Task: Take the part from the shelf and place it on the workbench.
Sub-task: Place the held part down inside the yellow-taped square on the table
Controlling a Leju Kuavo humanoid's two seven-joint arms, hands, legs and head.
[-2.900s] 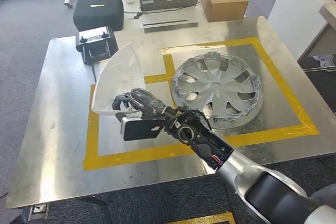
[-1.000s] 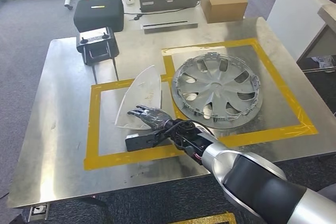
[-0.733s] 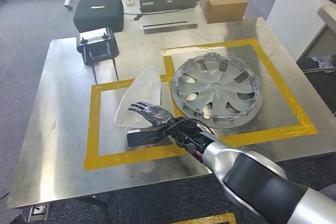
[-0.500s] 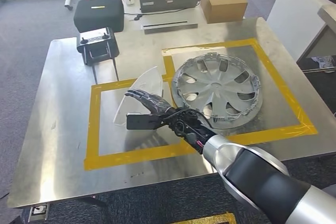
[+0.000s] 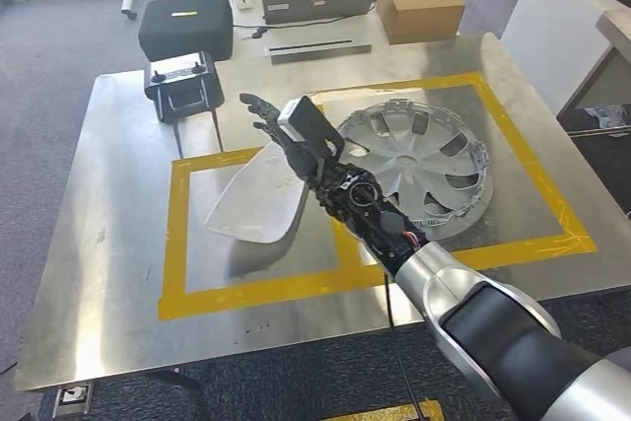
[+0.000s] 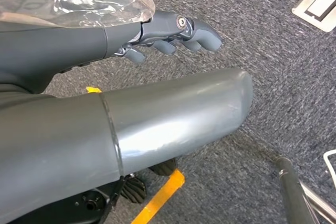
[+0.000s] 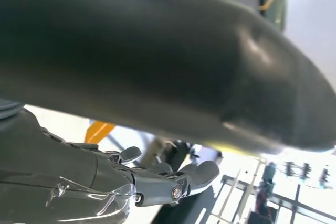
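The white part (image 5: pixel 256 199) is lying flat on the metal workbench (image 5: pixel 111 234), inside the left yellow tape square (image 5: pixel 175 244), just beside the silver hubcap (image 5: pixel 417 160). The right hand (image 5: pixel 286 130) is up above it, fingers spread, holding nothing (palm clear of the part). The left hand (image 6: pixel 174 32) hangs over grey carpet (image 6: pixel 269 51), fingers loosely apart, nothing in it.

No text, label, brand, number or sign can be read on anything here.
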